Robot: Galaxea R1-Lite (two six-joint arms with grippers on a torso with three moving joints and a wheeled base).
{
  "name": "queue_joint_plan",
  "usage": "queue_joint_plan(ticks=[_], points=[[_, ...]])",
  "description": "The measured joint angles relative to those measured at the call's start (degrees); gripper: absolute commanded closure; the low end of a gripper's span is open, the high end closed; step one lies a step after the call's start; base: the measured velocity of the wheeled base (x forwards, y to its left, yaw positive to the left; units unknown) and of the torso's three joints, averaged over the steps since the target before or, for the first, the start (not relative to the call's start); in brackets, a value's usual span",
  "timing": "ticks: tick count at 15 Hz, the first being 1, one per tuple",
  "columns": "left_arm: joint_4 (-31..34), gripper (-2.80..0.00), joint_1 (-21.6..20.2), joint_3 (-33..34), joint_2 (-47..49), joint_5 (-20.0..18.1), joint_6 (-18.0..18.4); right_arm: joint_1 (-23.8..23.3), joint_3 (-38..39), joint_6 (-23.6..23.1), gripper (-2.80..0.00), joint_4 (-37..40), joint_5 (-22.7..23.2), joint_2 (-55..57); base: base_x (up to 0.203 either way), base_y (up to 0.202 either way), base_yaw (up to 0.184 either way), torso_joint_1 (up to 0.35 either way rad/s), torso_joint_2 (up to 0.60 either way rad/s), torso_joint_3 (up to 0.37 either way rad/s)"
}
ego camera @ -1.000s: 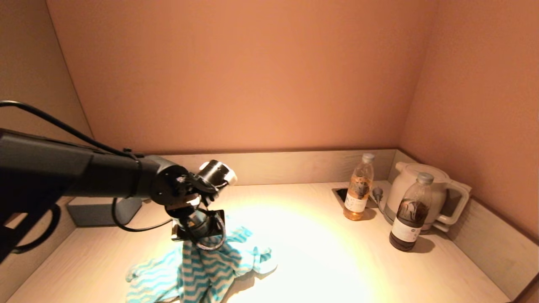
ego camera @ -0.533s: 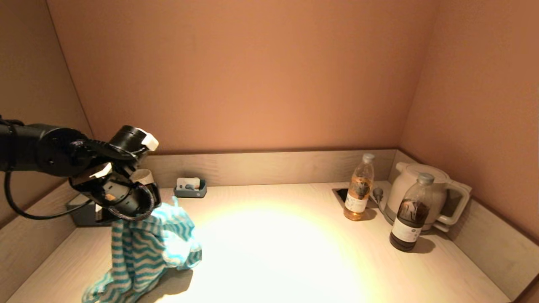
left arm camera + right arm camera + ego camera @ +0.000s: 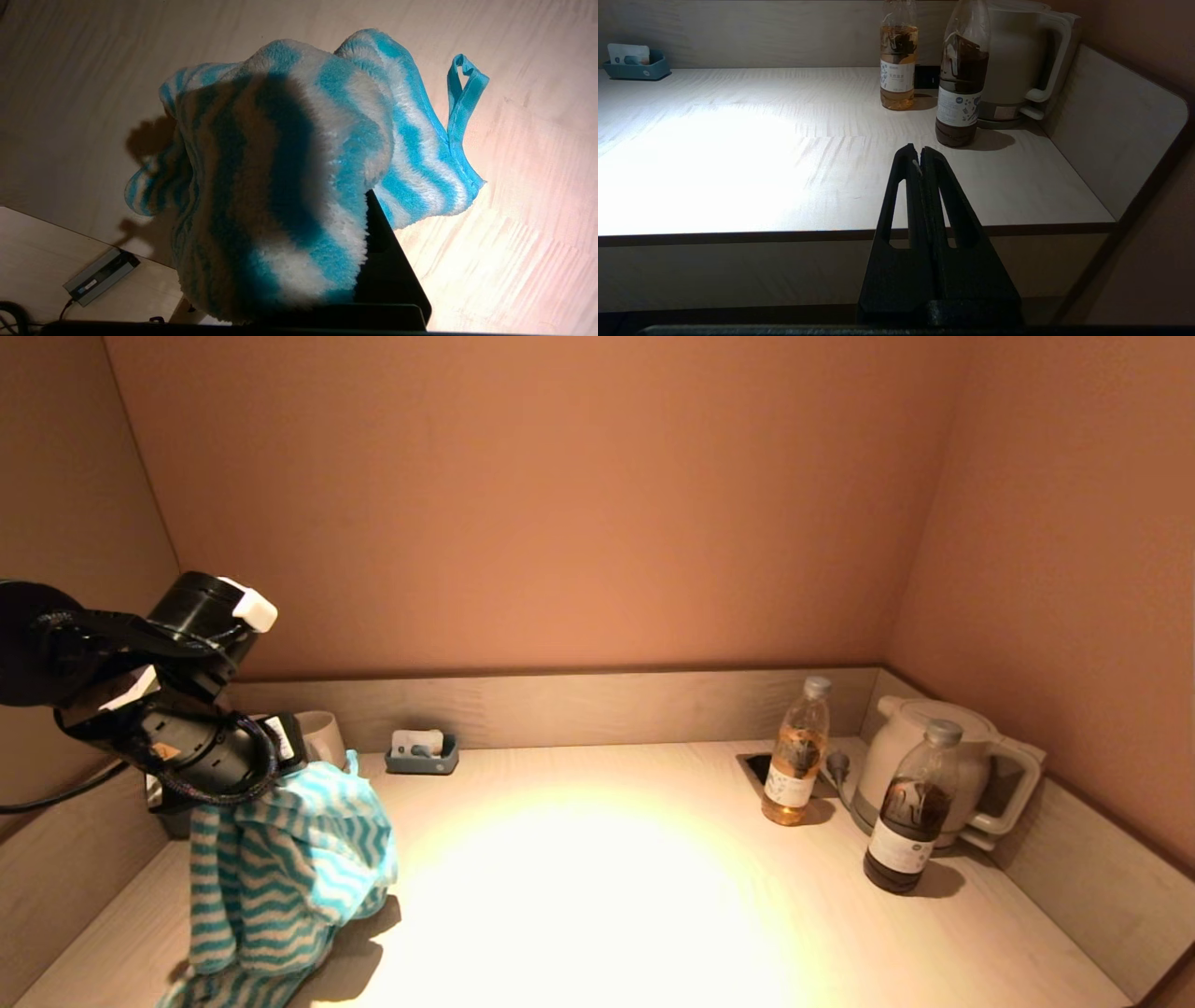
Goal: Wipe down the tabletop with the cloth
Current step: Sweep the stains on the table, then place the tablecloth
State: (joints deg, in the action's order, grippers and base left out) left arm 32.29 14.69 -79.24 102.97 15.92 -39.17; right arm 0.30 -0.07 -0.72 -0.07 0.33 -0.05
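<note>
A blue-and-white striped fluffy cloth point(image 3: 280, 868) hangs bunched from my left gripper point(image 3: 233, 784) at the left end of the light wooden tabletop point(image 3: 607, 896). Its lower end trails on the table by the front left corner. In the left wrist view the cloth point(image 3: 280, 177) covers the jaws, with one dark finger point(image 3: 387, 261) showing beside it. The left gripper is shut on the cloth. My right gripper point(image 3: 920, 154) is shut and empty, parked low in front of the table's front edge, and does not show in the head view.
An amber bottle point(image 3: 794, 756), a dark bottle point(image 3: 910, 812) and a white kettle point(image 3: 943, 765) stand at the back right. A small grey tray point(image 3: 422, 753) and a cup point(image 3: 322, 737) sit by the back wall. Raised walls line the back and both sides.
My left arm has swung from the table's left-middle to the far left and risen, dragging and lifting the cloth with it. The tray and cup came into view.
</note>
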Motion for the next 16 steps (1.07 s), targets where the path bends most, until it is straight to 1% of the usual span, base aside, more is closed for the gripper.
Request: queue_joint_plan(ticks=[1,3,6,9,11,12,16], points=[[0.13,0.0,-0.63,0.23,-0.92,0.05,0.33,0.0,0.0,-0.02,0.0,0.0,-0.02,0.0,0.0,0.0,0.0,0.0,0.0,0.0],[0.13,0.0,-3.45,1.23,-3.4,0.06,2.79,0.0,0.0,-0.03,0.0,0.0,-0.02,0.0,0.0,0.0,0.0,0.0,0.0,0.0],[-0.19,0.0,-8.88,4.44,-7.69,-0.24,8.48,0.0,-0.02,-0.05,0.0,0.0,0.0,0.0,0.0,0.0,0.0,0.0,0.0,0.0],[-0.57,0.0,-13.39,8.54,-12.0,-3.69,15.04,0.02,-0.02,-0.04,0.0,0.0,0.0,0.0,0.0,0.0,0.0,0.0,0.0,0.0],[-1.82,0.0,-15.74,10.4,-13.88,-4.38,18.83,0.0,-0.02,0.01,0.0,0.0,-0.02,0.0,0.0,0.0,0.0,0.0,0.0,0.0],[-3.32,0.0,-16.87,11.22,-14.3,-4.51,20.13,0.01,-0.02,-0.02,0.0,0.02,-0.02,0.0,0.0,0.0,0.0,0.0,0.0,0.0],[-15.28,0.0,-22.35,17.17,-14.62,-5.45,27.4,0.0,-0.02,-0.03,0.0,0.02,-0.01,0.0,0.0,0.0,0.0,0.0,0.0,0.0]])
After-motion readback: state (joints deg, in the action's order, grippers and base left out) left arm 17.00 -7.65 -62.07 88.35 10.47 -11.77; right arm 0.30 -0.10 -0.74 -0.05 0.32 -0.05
